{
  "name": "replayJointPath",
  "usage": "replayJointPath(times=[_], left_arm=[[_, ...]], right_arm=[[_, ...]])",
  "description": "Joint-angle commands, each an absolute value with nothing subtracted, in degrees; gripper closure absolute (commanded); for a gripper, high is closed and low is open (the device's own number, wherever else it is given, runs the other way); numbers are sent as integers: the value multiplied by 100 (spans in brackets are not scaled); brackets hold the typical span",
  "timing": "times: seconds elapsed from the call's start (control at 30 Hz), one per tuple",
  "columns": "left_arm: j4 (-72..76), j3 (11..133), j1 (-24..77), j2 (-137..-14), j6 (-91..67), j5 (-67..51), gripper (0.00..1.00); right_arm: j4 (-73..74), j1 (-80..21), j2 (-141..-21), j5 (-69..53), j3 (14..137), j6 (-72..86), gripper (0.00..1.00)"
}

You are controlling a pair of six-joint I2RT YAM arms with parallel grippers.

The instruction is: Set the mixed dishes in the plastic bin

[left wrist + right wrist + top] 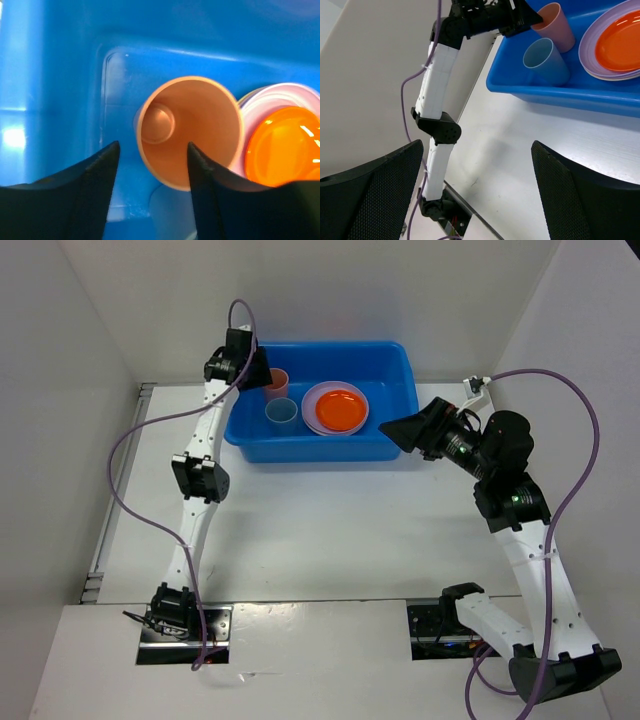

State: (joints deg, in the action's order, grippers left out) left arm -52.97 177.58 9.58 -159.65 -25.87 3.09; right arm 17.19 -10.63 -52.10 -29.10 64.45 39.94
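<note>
Left claw agape at salmon cup; bin wall beside.

Glossy, smooth blue plastic bin

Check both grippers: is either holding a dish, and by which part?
Nothing is held. The left gripper is open, jaws straddling one wall of the salmon cup in the blue bin without pinching it; the right gripper is open over the table.

Lighting: was bright, even, from overhead; shadows on the white desk fell soft and faint.
Glare: white patches showed on the blue bin wall and the orange plate.
Focus: the left tool was blurred, dark, nearest the lens.
</note>
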Motion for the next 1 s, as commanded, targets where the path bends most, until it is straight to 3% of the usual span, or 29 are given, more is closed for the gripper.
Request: replayJointPath(times=[0.0,0.03,0.1,0.3,0.5,0.73,0.8,0.83,0.87,0.9,0.93,0.97], left_arm=[[-5186,17965,984,-15214,-2514,255,35],[-5299,17965,984,-15083,-2514,255,28],[-5405,17965,984,-14925,-2391,325,0],[-6370,17965,984,-14011,-2391,633,0],[-7479,17965,1265,-12099,-2601,782,0],[-7418,15903,2705,-9425,-3048,1625,0],[-6762,13975,2760,-8135,-3172,1626,0],[-5549,12922,2760,-7512,-3242,1504,0],[-4745,11763,2760,-6070,-3461,1355,0],[-3902,9480,2760,-5308,-3637,979,0],[-2536,8535,2760,-4595,-3900,845,0],[-2122,7786,2760,-3387,-4485,844,0]], right_arm=[[1652,-1116,-5203,-2900,6601,3894,7],[1652,-1116,-5203,-2900,6601,3841,5],[1766,-1116,-5151,-2900,6601,3841,2],[1968,-1116,-4957,-2417,6486,3893,0],[2373,-1116,-4957,-2566,6425,3955,0],[2198,-1116,-4755,-2926,5837,3964,0],[2049,-1116,-4694,-3005,5583,4016,0],[1822,-1116,-4615,-3067,5485,4069,0],[1706,-1116,-4614,-3067,5389,4069,0],[1618,-1116,-4466,-3067,5196,4139,0],[1556,-1168,-4413,-3067,5116,4140,0],[1556,-1169,-4360,-3067,5054,4009,0]])
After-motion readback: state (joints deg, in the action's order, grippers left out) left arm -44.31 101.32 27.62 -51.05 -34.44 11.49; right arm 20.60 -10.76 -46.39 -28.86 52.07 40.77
